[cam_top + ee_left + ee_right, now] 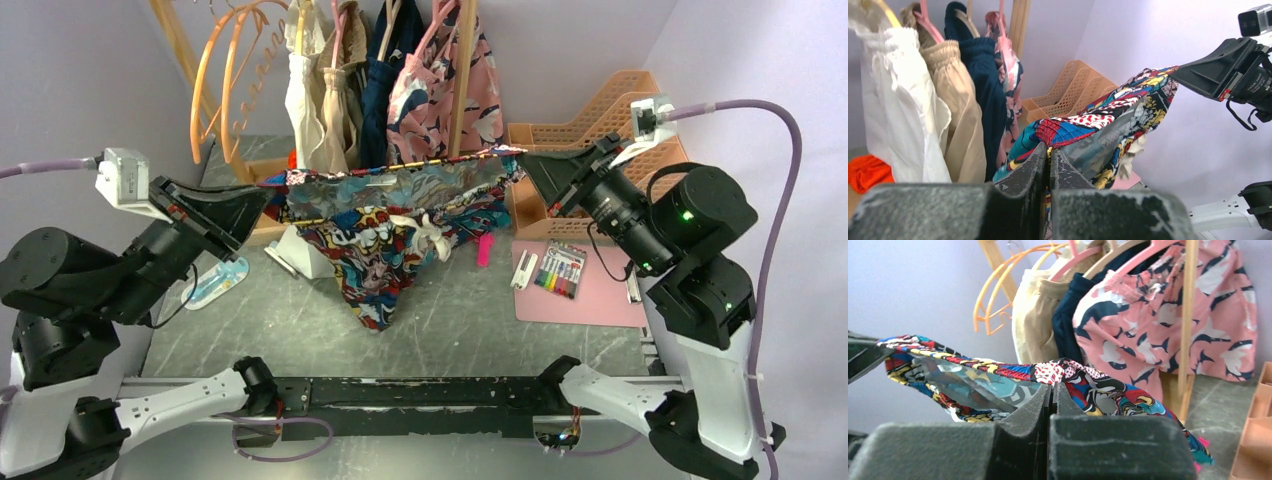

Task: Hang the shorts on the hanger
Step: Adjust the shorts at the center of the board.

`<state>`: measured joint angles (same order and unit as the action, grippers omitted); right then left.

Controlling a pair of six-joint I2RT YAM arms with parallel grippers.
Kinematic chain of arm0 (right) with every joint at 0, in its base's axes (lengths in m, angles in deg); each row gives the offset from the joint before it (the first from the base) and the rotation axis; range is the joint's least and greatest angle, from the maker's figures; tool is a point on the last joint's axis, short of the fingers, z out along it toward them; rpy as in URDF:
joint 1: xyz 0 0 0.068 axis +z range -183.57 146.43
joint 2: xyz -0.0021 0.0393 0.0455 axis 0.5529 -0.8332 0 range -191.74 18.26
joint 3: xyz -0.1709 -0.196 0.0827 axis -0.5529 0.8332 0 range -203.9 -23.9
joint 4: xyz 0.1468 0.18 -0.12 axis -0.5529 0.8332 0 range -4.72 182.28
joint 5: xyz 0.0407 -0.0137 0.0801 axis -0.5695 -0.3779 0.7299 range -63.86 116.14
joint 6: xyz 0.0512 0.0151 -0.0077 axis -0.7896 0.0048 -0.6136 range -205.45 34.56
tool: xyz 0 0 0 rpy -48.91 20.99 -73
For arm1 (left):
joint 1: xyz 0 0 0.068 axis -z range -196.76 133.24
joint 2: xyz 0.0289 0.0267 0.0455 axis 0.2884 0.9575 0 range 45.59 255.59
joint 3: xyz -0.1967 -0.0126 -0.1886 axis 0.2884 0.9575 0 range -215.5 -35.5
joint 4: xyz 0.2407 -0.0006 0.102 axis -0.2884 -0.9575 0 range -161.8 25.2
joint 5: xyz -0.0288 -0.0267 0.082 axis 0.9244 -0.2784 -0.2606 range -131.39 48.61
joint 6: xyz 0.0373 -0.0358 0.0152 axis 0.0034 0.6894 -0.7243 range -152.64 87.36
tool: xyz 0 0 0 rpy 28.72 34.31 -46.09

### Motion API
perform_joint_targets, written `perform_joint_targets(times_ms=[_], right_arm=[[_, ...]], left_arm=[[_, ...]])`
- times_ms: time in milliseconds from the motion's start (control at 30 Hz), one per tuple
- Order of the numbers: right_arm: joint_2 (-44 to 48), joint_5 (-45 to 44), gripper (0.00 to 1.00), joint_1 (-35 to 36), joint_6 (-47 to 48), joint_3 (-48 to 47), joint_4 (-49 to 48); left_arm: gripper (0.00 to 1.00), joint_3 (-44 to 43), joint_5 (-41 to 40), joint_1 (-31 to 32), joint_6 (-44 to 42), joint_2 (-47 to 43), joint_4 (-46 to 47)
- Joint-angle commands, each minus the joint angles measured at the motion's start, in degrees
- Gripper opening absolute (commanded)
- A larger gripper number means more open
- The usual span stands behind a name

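The shorts (400, 215) are thin, limp printed fabric in red, blue, teal, yellow and white. They hang in the air between the two grippers, with the gathered elastic waistband pulled into a nearly straight line and the legs drooping to a point below. A pale drawstring (425, 235) is knotted in a floppy bow just under the waistband, nearer the right gripper.

The left gripper (1049, 160) has its rough grey foam pads pressed together on one end of the waistband. The right gripper (1052, 395) is clamped the same way on the other end, so the cloth is pinched at both corners.

Beyond the grippers stands a wooden rack post (1189, 315) with hung clothes: a white garment (893, 100), a beige one (960, 115), a navy one (985, 85) and a pink floral one (1168, 315). These crowd close behind the stretched waistband. Curved orange hangers (998, 295) hang further along the rack, beyond the left gripper's end.

Behind the right gripper sit peach latticed plastic baskets (590, 130). Below it, on the scuffed grey table (450, 320), lies a pink mat (590, 295) holding a pack of markers (560, 270).

The comic print carries lettering, but none of it can be read.
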<state>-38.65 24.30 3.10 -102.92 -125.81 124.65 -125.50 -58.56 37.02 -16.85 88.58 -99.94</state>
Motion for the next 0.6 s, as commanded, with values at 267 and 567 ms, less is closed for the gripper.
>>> perform_joint_targets(times_ms=[267,567], right_arm=[[1.5,10.5,0.00,-0.1,-1.1,-2.2,-4.4],[4.9,19.2,0.00,-0.3,-0.1,-6.7,-11.2]], left_arm=[[0.07,-12.8,8.7,-0.3,-8.4,7.8,2.7],[0.07,-20.6,20.0,-0.3,-8.7,7.7,4.4]])
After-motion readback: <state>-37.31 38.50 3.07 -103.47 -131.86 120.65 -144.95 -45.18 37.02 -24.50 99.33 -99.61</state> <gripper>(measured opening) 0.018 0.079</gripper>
